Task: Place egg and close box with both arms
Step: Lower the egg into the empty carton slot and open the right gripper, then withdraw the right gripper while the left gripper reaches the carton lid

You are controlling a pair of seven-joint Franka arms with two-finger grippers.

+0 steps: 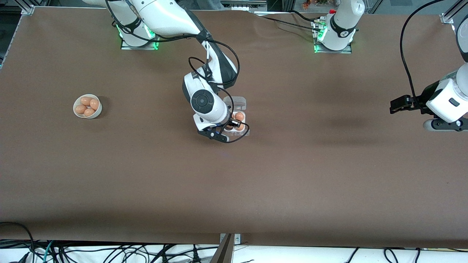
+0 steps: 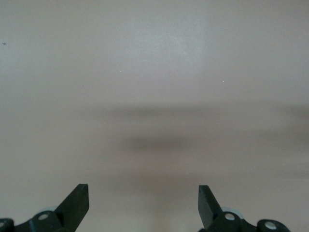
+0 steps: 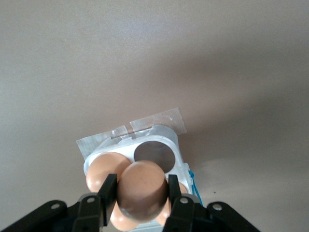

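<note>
The box (image 1: pixel 246 130) stands mid-table, its clear lid (image 1: pixel 238 103) lying open on the side toward the arm bases. In the right wrist view its white tray (image 3: pixel 176 145) shows one empty cell (image 3: pixel 154 155) and eggs (image 3: pixel 100 171) in other cells. My right gripper (image 1: pixel 228 128) is over the tray, shut on a brown egg (image 3: pixel 140 191) held between its fingers (image 3: pixel 107 188) just above the cells. My left gripper (image 1: pixel 396 104) waits open and empty over bare table at the left arm's end; its wrist view (image 2: pixel 143 195) shows only tabletop.
A round white bowl (image 1: pixel 77 113) holding four eggs sits toward the right arm's end of the table. Black cables hang off the right arm's wrist beside the box. The table's edge nearest the front camera carries loose cables.
</note>
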